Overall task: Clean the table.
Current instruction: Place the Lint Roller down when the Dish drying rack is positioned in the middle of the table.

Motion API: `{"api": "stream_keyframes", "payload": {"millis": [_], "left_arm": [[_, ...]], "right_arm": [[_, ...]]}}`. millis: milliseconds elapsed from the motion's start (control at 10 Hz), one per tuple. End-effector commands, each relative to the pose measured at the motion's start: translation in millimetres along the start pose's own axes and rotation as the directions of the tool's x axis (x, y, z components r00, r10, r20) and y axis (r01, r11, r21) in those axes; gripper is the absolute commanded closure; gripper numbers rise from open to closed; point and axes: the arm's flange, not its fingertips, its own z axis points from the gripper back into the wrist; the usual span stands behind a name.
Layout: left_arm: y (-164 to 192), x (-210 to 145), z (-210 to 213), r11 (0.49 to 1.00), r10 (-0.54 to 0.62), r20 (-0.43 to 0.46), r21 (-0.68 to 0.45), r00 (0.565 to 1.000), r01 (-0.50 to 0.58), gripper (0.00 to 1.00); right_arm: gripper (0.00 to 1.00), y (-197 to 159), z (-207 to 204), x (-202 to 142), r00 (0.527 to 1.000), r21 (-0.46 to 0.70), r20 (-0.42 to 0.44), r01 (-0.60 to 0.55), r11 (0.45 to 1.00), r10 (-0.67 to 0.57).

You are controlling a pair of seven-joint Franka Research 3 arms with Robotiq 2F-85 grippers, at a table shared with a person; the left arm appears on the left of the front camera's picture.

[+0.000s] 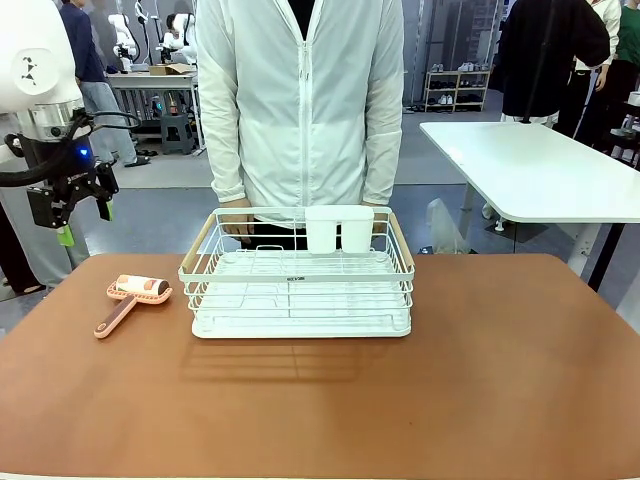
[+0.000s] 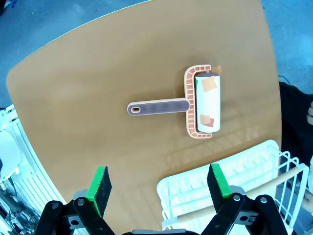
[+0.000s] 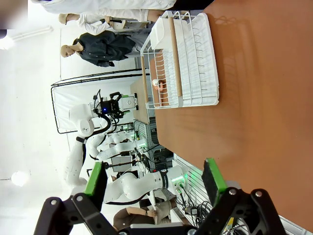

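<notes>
**Lint roller untouched, both hands empty**

We see the large reddish-brown matte counter (image 1: 400, 390) carrying a white wire dish rack (image 1: 300, 290) mid-counter. A pink-handled lint roller (image 1: 133, 297) lies just beside the rack's left end. Our left hand (image 1: 70, 212) hovers above it, spread wide; our right hand (image 3: 154, 183) is likewise wide and empty. Descending off-centre, we judge, could snag the rack or push the roller off.

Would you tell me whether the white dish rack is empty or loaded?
Empty: the white dish rack shows bare wires, though inside its white cup holder cannot be seen.
</notes>
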Motion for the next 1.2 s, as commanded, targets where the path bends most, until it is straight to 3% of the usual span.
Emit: {"api": "stream_keyframes", "payload": {"millis": [0, 1100], "left_arm": [[1.4, 0.6, 3.7, 1.0, 0.002, 0.001, -0.006, 1.0, -0.002, 0.0], [1.4, 0.6, 3.7, 1.0, 0.002, 0.001, -0.006, 1.0, -0.002, 0.0]], "right_arm": [[0.0, 2.3, 1.1, -0.6, 1.0, 0.001, 0.002, -0.005, 1.0, 0.005], [0.0, 2.3, 1.1, -0.6, 1.0, 0.001, 0.002, -0.005, 1.0, 0.005]]}}
